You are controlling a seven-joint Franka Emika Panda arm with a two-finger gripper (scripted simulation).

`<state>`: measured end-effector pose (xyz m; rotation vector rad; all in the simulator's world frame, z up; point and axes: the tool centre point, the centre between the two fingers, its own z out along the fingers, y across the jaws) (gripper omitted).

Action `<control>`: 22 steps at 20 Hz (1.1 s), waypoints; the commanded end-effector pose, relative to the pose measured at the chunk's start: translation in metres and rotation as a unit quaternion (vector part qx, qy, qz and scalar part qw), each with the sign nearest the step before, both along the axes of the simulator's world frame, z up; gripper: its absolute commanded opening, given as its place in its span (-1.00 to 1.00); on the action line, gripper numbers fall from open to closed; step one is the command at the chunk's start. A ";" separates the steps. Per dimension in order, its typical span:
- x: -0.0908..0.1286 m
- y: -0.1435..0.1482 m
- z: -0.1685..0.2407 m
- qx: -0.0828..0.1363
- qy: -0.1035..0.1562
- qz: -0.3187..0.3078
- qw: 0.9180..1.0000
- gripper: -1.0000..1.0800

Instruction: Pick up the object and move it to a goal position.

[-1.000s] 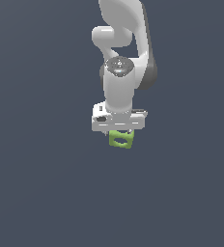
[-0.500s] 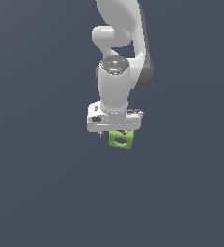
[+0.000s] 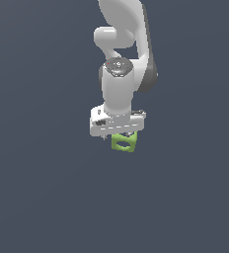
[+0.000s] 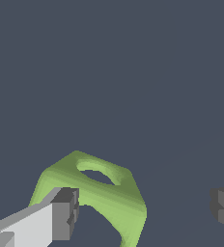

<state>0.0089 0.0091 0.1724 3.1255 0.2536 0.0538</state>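
The arm (image 3: 120,84) hung over bare grey ground. Its gripper (image 4: 143,210) stood released, jaws spread wide; one finger (image 4: 61,214) was beside the green block (image 4: 97,193), the other well apart. The step looked like pre-grasp alignment; next, centre on the block and clench.

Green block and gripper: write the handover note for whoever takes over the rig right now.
Gripper: open, jaws spread, one finger against the green block, the other finger well clear of it.
Green block: sits right under the hand in the exterior view, a round hole showing on one face in the wrist view; not gripped.
Done: arm positioned over the block.
Left: centre the jaws, close, lift, carry to the goal. No goal marker shows in either view.
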 end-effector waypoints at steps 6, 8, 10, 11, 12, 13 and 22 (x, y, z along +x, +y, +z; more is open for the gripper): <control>-0.006 0.005 -0.004 -0.002 0.003 0.081 0.997 0.92; -0.009 0.007 -0.006 -0.003 0.004 0.109 0.994 0.92; -0.011 0.008 -0.007 -0.003 0.005 0.138 0.990 0.92; -0.012 0.009 -0.008 -0.004 0.005 0.152 0.988 0.92; -0.013 0.010 -0.008 -0.004 0.006 0.166 0.986 0.92; -0.015 0.011 -0.009 -0.004 0.006 0.181 0.984 0.92; -0.025 0.019 -0.015 -0.006 0.010 0.307 0.952 0.92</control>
